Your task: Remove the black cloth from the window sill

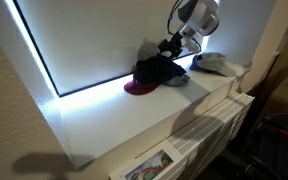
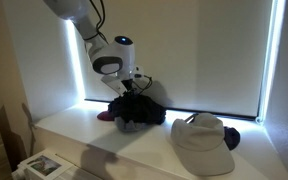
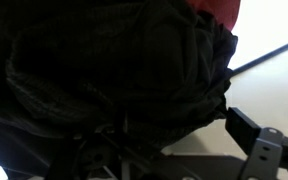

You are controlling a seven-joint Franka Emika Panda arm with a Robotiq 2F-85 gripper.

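Observation:
The black cloth (image 1: 156,72) lies crumpled in a heap on the white window sill (image 1: 124,118), partly over a maroon object (image 1: 139,89). It also shows in an exterior view (image 2: 134,108) and fills most of the wrist view (image 3: 114,70). My gripper (image 1: 171,47) hangs just above the heap, also seen in an exterior view (image 2: 136,86). In the wrist view its right finger (image 3: 252,135) stands wide, with a small gap to the cloth. The left finger is hidden in the dark, and the jaws look open around the cloth.
A white cap (image 2: 199,135) lies on the sill (image 2: 84,135) beside the cloth, also in an exterior view (image 1: 216,63). A closed blind (image 2: 204,50) stands behind. A white radiator (image 1: 219,128) sits below the sill. Printed papers (image 1: 149,165) lie at the near end.

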